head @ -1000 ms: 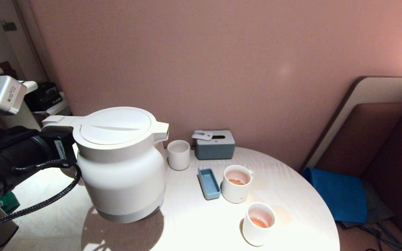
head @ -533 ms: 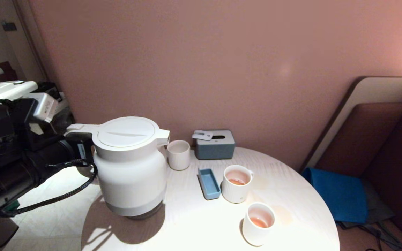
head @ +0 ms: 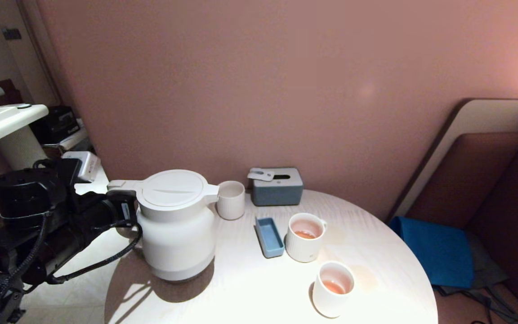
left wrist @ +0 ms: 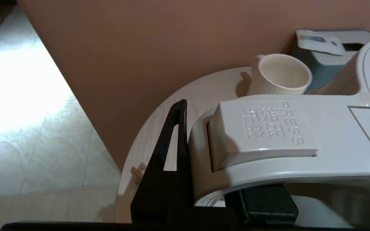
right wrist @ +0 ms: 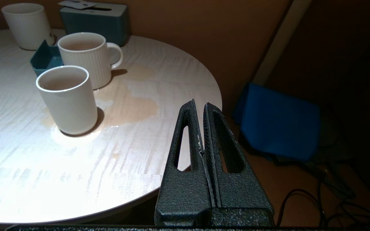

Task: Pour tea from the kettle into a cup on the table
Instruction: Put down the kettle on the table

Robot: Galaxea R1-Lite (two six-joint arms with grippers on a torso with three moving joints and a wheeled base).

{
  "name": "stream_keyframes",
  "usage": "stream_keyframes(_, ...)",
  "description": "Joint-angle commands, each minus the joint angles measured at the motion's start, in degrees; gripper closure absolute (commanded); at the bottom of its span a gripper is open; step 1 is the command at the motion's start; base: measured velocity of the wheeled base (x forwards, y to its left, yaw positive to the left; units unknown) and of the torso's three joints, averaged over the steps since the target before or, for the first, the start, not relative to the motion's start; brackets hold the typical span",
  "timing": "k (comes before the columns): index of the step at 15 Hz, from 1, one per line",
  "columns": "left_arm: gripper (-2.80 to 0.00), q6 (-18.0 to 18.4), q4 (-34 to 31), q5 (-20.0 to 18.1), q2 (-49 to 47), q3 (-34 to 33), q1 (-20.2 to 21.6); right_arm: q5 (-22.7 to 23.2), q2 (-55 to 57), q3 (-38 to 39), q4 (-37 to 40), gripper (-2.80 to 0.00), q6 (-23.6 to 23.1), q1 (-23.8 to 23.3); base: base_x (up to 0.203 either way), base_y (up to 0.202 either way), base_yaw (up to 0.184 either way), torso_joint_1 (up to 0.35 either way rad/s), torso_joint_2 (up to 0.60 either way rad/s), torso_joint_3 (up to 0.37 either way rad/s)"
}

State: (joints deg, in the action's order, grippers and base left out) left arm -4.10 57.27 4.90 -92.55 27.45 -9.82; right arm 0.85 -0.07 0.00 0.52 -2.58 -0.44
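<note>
Left gripper (head: 122,211): clamped on kettle (head: 176,225) handle, kettle upright above desk (head: 250,288). Cup (head: 305,237): right of spout, past blue tray (head: 269,237). Right gripper (right wrist: 201,128): together, idle off desk's right edge.

The kettle is held above the table (head: 250,288) at the left edge, a tumbler (head: 230,200) just right of its spout. Right of the tumbler, at the back, sits a box (head: 277,186). Before it a small tray (head: 269,237) lies, seemingly touching the cup (head: 304,237) to its right; another cup (head: 333,289) stands nearer, apart
</note>
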Motion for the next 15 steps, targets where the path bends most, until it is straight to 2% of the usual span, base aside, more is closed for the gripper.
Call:
stream_keyframes(1,0.0,0.0,2.46,0.02,-4.92,-0.47,1.1,0.03,0.07,0.0,0.0,0.0,-0.05,0.0,0.0,0.0,0.0,0.0,0.0,0.0)
stream_keyframes(4,0.0,-0.05,5.61,-0.01,-8.08,-0.4,2.24,0.03,0.07,0.0,0.0,0.0,-0.05,0.0,0.0,0.0,0.0,0.0,0.0,0.0)
stream_keyframes(7,0.0,0.07,13.47,-0.07,-12.69,-0.38,3.49,0.03,0.07,0.0,0.0,0.0,-0.05,0.0,0.0,0.0,0.0,0.0,0.0,0.0)
stream_keyframes(15,0.0,-0.17,17.05,0.01,-18.5,-0.56,3.84,0.03,0.07,0.0,0.0,0.0,-0.05,0.0,0.0,0.0,0.0,0.0,0.0,0.0)
